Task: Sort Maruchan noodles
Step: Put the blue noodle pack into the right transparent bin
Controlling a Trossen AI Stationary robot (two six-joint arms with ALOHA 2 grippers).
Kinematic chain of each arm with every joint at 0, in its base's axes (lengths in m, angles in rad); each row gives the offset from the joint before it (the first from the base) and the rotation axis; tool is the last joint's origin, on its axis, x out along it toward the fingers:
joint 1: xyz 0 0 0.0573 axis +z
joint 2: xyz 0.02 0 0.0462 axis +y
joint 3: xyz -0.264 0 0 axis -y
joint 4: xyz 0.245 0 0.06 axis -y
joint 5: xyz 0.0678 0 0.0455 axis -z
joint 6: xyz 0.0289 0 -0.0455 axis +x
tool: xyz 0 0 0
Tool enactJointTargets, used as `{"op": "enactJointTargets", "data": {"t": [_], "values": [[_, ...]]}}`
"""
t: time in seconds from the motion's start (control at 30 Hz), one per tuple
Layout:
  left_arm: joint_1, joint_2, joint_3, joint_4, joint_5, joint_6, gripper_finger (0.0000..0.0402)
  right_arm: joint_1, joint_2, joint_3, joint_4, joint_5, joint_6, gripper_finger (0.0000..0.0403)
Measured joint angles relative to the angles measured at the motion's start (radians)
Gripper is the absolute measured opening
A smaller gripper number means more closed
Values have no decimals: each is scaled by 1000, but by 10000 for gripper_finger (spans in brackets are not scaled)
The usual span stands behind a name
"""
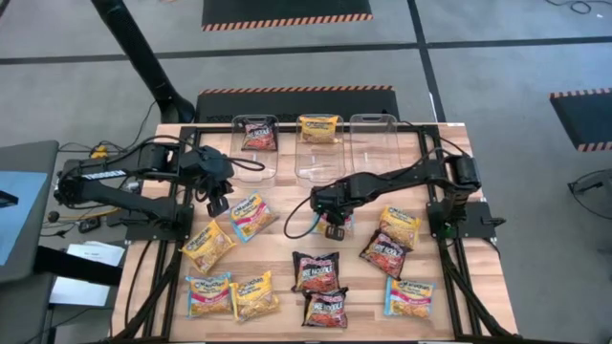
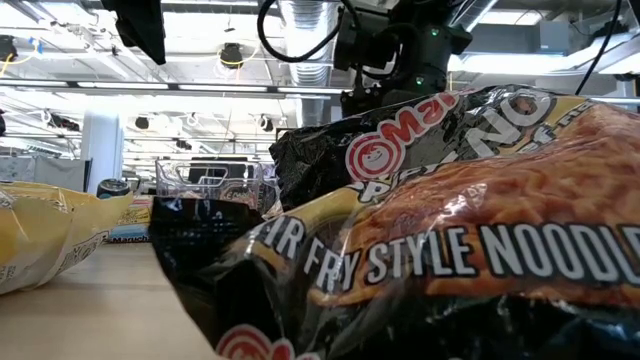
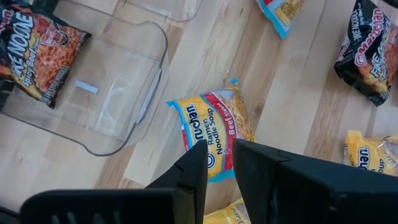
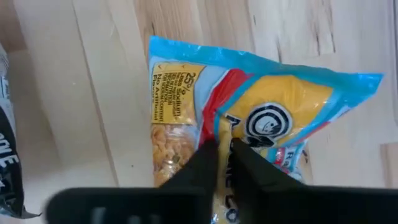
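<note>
Right pincer (image 4: 222, 149) pinching blue-yellow packet (image 4: 261, 118), partly hidden in high view

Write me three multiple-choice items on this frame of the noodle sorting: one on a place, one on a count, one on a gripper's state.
1. Where does the right gripper work?
A. over a blue-edged packet at mid-table
B. inside the left tub
C. off the table

2. How many clear tubs hold no packet?
A. none
B. one
C. three

3. How do the right gripper's fingers stand?
A. spread wide above bare wood
B. pinched on the blue-edged packet
C. shut on a dark packet

Answers:
1 A, the high view shows it there.
2 B, the left tub and middle tub each hold one packet, the right tub none.
3 B, the right wrist view shows the fingers meeting on the wrapper.
</note>
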Motion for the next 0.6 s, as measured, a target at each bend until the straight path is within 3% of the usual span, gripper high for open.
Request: {"op": "enactJointTargets", "data": {"t": [0.13,0.6], "values": [[0,0,0,0,0,0,61,6,2,15,-19,-18,3,9],[0,0,0,0,0,0,61,67,10,187,-171,-38,10,3]]}}
